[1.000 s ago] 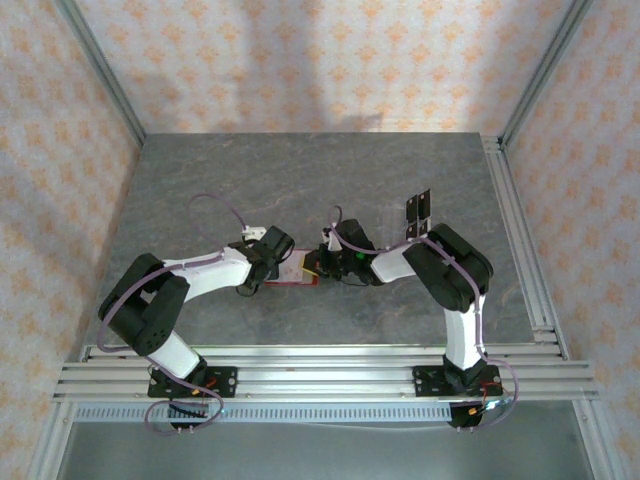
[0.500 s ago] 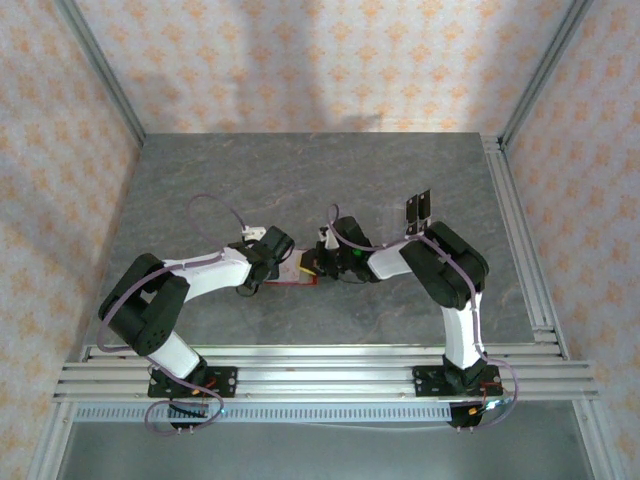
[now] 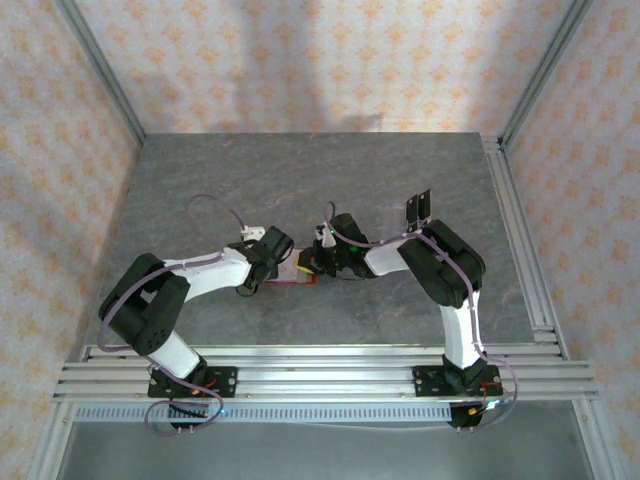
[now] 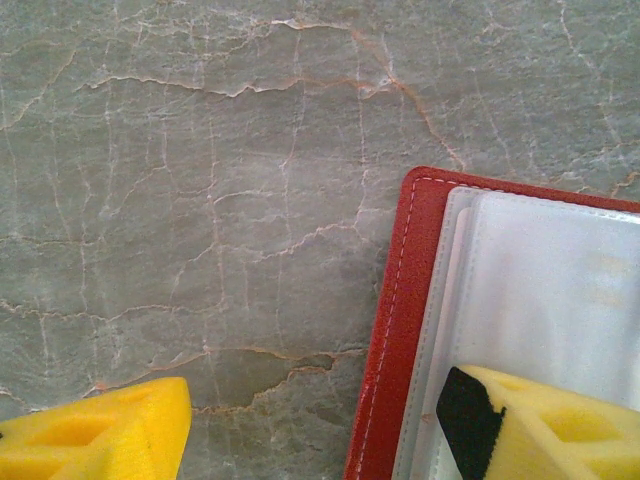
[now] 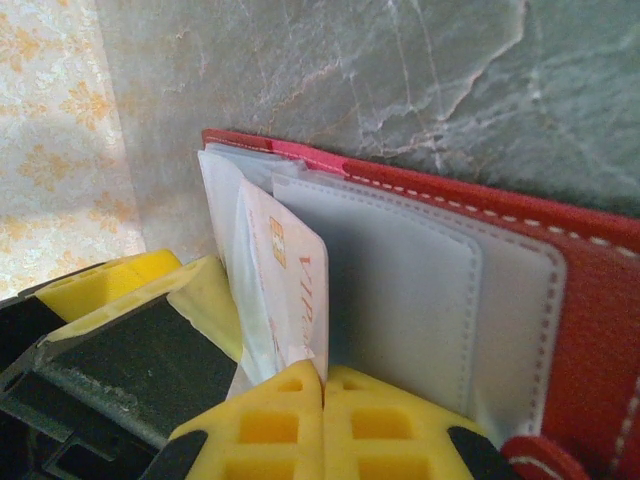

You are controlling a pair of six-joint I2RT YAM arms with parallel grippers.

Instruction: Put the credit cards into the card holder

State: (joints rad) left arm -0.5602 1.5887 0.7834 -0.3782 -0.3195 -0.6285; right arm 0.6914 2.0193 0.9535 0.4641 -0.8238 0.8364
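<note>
While open, card holder [image 4: 392, 330] lengthwise left-right.

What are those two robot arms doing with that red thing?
They are filling the open red card holder in the middle of the table. The left gripper is open, with one finger pressed on the holder's clear pocket, seemingly to hold it down. The right gripper is shut on a pale credit card, which stands at the holder's pockets. More dark cards lie farther back on the right.
</note>
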